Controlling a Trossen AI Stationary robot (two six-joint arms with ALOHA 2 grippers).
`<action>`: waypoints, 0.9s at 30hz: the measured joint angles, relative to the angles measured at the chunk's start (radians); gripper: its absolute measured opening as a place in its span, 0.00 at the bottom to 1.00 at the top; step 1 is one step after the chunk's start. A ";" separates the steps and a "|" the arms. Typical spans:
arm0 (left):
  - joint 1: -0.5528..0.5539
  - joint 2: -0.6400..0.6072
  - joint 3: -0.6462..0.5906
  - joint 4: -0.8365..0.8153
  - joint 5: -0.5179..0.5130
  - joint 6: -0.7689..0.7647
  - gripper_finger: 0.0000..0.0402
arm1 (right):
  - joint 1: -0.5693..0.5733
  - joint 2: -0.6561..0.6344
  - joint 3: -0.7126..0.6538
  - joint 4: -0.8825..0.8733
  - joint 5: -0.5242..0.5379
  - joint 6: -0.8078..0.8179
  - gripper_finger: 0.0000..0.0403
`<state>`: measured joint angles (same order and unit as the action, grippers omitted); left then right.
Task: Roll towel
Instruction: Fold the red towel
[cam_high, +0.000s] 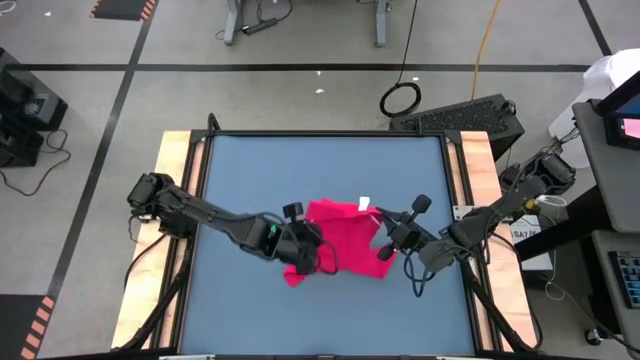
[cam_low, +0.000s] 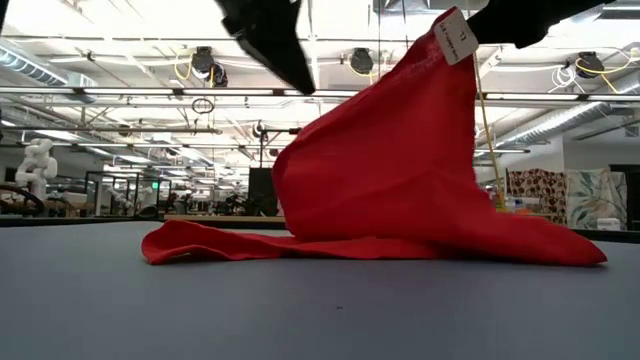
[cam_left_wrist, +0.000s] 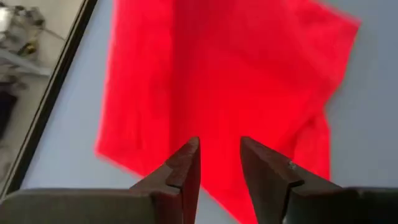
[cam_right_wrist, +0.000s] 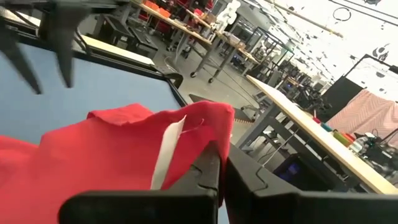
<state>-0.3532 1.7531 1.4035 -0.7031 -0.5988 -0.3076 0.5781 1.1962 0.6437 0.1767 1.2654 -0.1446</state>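
Observation:
The red towel (cam_high: 340, 240) lies mid-table. One corner, the one bearing a white tag (cam_low: 455, 35), is raised, and the cloth slopes down from it to a flat part (cam_low: 400, 245) resting on the table. My right gripper (cam_right_wrist: 221, 155) is shut on that raised corner; in the high view it (cam_high: 385, 232) stands at the towel's right edge. My left gripper (cam_left_wrist: 219, 162) hovers open over the towel's left part (cam_high: 308, 250) with nothing between its fingers. In the low view it (cam_low: 275, 40) hangs above the cloth, apart from it. My right gripper pinches the towel's corner (cam_right_wrist: 208, 127) between its two fingers, right beside the white tag (cam_right_wrist: 166, 149). The fingers come about level from the table's right side. That corner is lifted clear, and the cloth slopes down from it to the part lying on the table.
The blue table top (cam_high: 300, 170) shows bare on the far side and along the near edge. Wooden rails (cam_high: 180, 170) run down both sides. A dark box (cam_high: 470, 115) stands on the floor beyond the far right corner.

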 joint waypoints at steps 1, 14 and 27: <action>-0.015 0.000 -0.020 0.001 -0.034 -0.003 0.31 | 0.000 -0.012 0.000 -0.013 0.000 0.001 0.00; -0.014 0.000 -0.367 0.216 -0.252 -0.196 0.31 | 0.026 -0.147 0.000 -0.213 -0.041 0.075 0.00; 0.229 0.000 -0.444 0.653 -0.051 0.149 0.31 | 0.036 -0.215 0.000 -0.312 -0.042 0.081 0.00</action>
<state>-0.1240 1.7535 0.9596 -0.0496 -0.6501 -0.1584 0.6137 0.9811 0.6434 -0.1349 1.2235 -0.0639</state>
